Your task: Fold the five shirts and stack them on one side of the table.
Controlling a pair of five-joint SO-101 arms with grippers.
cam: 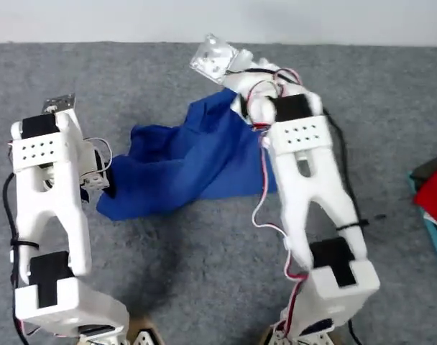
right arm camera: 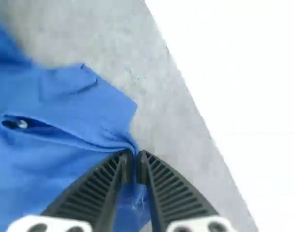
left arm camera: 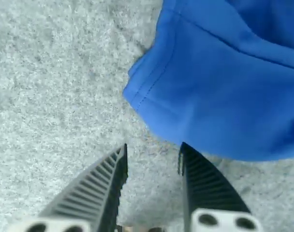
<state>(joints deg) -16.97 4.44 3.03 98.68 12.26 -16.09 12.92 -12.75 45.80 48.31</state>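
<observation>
A blue shirt point(cam: 186, 162) lies rumpled on the grey carpet between the two arms. My right gripper point(right arm camera: 132, 162) is shut on the blue shirt point(right arm camera: 65, 140), pinching a fold of cloth near its collar at the far end of the table. In the high view the right gripper point(cam: 240, 100) is at the shirt's far right corner. My left gripper point(left arm camera: 152, 154) stands open just above the carpet, close to a hemmed corner of the blue shirt point(left arm camera: 224, 92), with nothing between its fingers. In the high view the left gripper point(cam: 107, 180) is by the shirt's left edge.
More garments, red, dark and teal point(cam: 434, 198), lie piled at the table's right edge. The grey carpet point(cam: 197, 273) is bare in front of the shirt. A pale wall point(cam: 96, 18) borders the far side.
</observation>
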